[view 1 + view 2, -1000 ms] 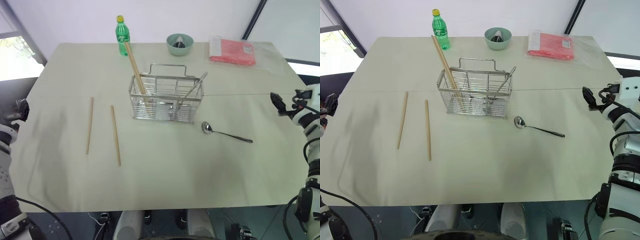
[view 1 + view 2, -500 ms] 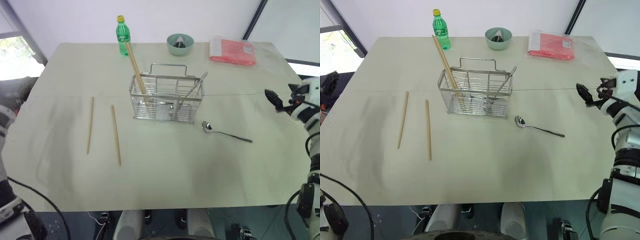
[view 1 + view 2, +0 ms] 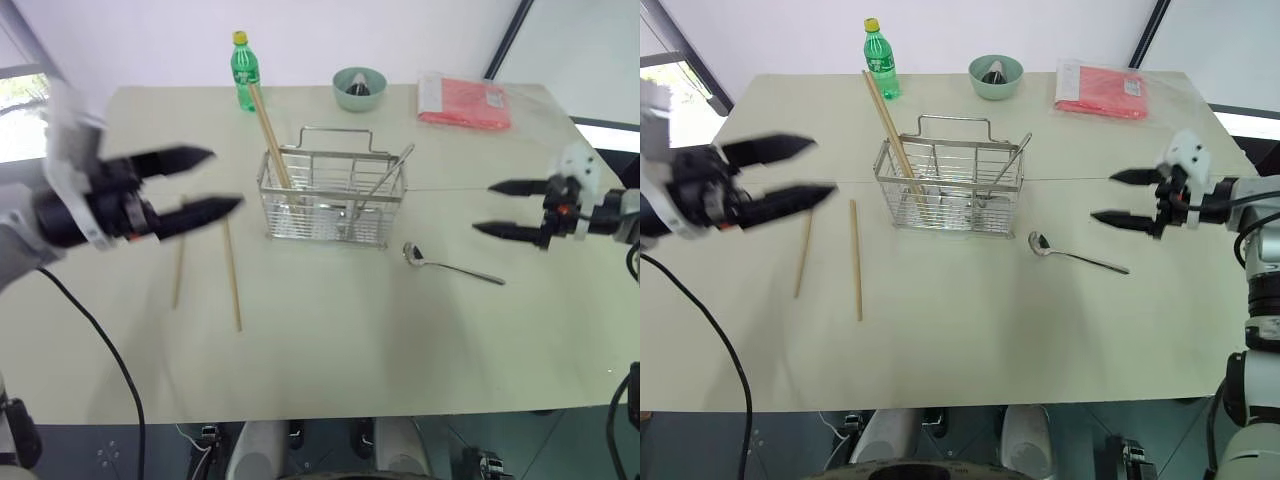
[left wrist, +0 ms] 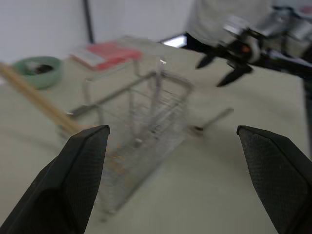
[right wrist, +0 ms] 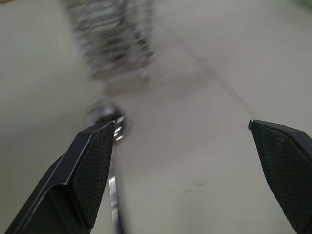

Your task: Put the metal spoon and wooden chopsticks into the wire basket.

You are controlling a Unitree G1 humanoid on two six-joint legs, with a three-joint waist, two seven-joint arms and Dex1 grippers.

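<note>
The metal spoon (image 3: pixel 1076 257) lies at seven o'clock of the wide-spread, empty right gripper (image 3: pixel 1122 197); the left gripper (image 3: pixel 800 173), jaws equally released, hovers above the wooden chopsticks (image 3: pixel 854 258).

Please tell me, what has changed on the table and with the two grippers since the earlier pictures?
Both grippers swung in over the table: the left gripper from the left edge, the right gripper from the right. Both are open, holding nothing. The metal spoon, wooden chopsticks and wire basket lie as before.

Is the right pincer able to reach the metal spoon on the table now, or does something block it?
Probably yes. The right pincer is open and points toward the metal spoon, which lies alone on the table beside the wire basket. Nothing stands between them.
</note>
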